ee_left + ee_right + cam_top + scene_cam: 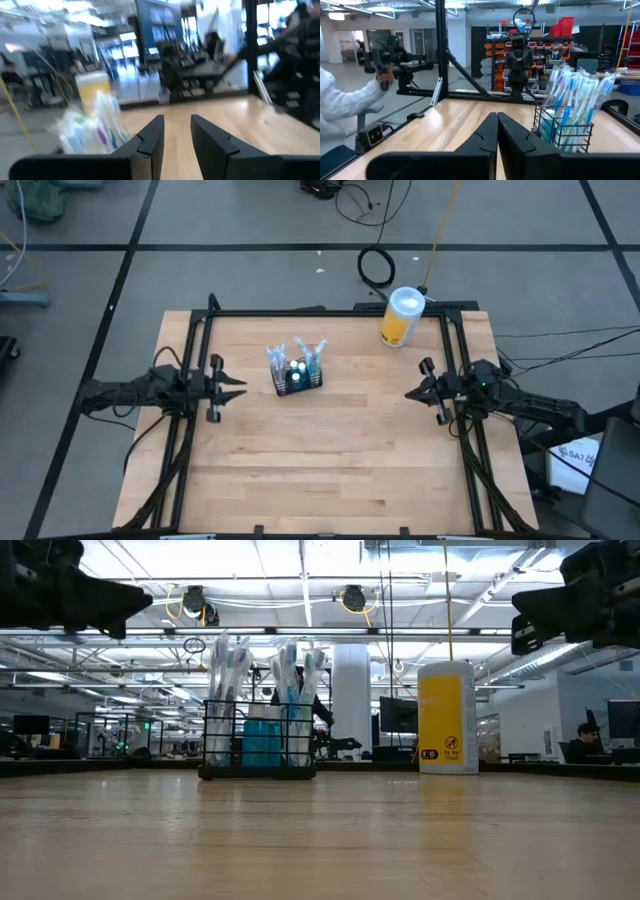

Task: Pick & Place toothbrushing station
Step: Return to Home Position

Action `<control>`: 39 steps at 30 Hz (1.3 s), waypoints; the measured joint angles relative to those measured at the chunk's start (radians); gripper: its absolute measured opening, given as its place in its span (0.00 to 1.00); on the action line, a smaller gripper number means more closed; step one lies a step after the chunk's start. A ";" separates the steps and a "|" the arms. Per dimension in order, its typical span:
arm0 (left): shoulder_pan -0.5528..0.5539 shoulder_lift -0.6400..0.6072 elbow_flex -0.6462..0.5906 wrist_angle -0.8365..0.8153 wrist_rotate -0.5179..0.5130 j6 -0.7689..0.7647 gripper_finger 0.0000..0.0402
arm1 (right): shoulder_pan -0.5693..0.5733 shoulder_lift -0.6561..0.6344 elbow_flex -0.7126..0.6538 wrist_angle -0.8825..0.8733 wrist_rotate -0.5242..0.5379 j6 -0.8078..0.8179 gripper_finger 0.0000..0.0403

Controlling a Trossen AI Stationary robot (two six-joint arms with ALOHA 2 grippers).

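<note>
The toothbrushing station (pixel 297 376) is a small black wire-mesh caddy standing upright on its base on the wooden table, toward the far middle. It holds white-and-blue toothbrushes and teal tubes (pixel 258 740). My left gripper (pixel 240 387) hovers at the table's left edge, pointing level toward the caddy. Its fingers (pixel 177 120) stand a little apart with nothing between them. My right gripper (pixel 410 393) hovers at the right edge, pointing level toward the table's middle. It is shut (pixel 496 116) and holds nothing. The caddy (pixel 565 125) stands well ahead of it.
A yellow canister with a white lid (pixel 402 317) stands at the far right corner of the table. A black frame (pixel 330 311) runs along the table's far, left and right edges. Beyond the table, a person's white sleeve (pixel 350 100) shows in the right wrist view.
</note>
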 joint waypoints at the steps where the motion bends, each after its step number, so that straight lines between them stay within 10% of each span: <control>1: 0.000 -0.002 -0.020 0.041 -0.008 0.002 0.25 | 0.000 -0.006 0.000 0.001 0.000 0.000 0.00; 17: 0.001 0.014 -0.063 0.069 -0.061 0.055 0.25 | 0.000 0.005 -0.004 -0.054 0.010 -0.005 0.00; 24: 0.001 0.014 -0.063 0.071 -0.061 0.051 0.25 | 0.002 0.006 -0.004 -0.086 0.306 0.110 0.00; 32: 0.001 0.014 -0.063 0.071 -0.061 0.044 0.25 | 0.003 0.005 -0.005 -0.135 0.247 0.042 0.00; 39: 0.001 0.014 -0.063 0.071 -0.061 0.044 0.25 | 0.003 0.005 -0.005 -0.153 0.424 0.009 0.00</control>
